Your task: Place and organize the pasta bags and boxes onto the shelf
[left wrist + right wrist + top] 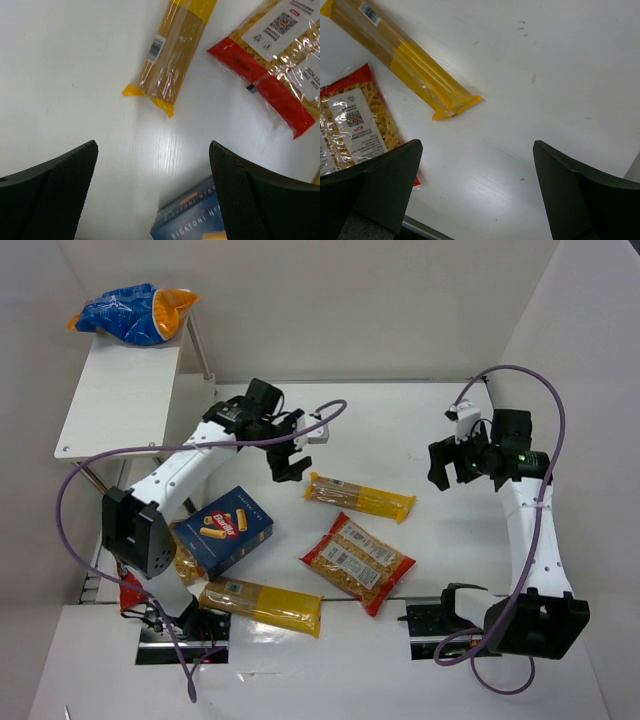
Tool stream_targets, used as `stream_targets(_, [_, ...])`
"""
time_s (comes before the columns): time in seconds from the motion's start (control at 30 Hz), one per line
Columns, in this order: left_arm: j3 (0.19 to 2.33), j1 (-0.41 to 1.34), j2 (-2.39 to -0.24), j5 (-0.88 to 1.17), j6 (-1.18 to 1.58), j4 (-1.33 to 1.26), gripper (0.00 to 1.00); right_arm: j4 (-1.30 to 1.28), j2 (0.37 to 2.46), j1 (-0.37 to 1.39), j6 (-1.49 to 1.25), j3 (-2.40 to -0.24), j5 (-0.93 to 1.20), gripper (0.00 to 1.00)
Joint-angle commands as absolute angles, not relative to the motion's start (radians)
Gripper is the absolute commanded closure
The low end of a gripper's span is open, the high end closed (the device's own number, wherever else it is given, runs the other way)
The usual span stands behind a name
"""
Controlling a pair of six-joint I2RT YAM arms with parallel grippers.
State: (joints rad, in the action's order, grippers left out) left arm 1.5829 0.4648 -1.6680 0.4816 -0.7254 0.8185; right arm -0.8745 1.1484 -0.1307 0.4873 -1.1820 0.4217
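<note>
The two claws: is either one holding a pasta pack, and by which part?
Nothing is held. The left gripper and right gripper both hang open, with no pack between their fingers.

This was a robot lab bench rather than a kitchen or shop. Plain white panels closed off the top and sides of the frame around a white table. A left arm and a right arm were bolted along the bottom edge, purple cables looping loose. A small white shelf stood at upper left; pasta packs lay at centre.
</note>
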Motion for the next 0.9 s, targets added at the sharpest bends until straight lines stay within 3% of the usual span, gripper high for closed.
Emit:
stream_targets(0.0, [1.649, 0.515, -1.733, 0.472, -0.721, 0.756, 0.03, -0.923, 1.106, -0.187, 0.472, -1.163, 0.434, 0.0])
stream_targets(0.37, [1.579, 0.571, -1.905, 0.503, -0.837, 0.625, 0.02, -0.943, 1.032, -0.368, 0.5, -1.143, 0.552, 0.0])
stream_targets(0.87, [1.577, 0.618, -2.058, 0.454, -0.865, 0.5, 0.02, -0.98, 1.022, -0.419, 0.509, -1.161, 0.563, 0.0])
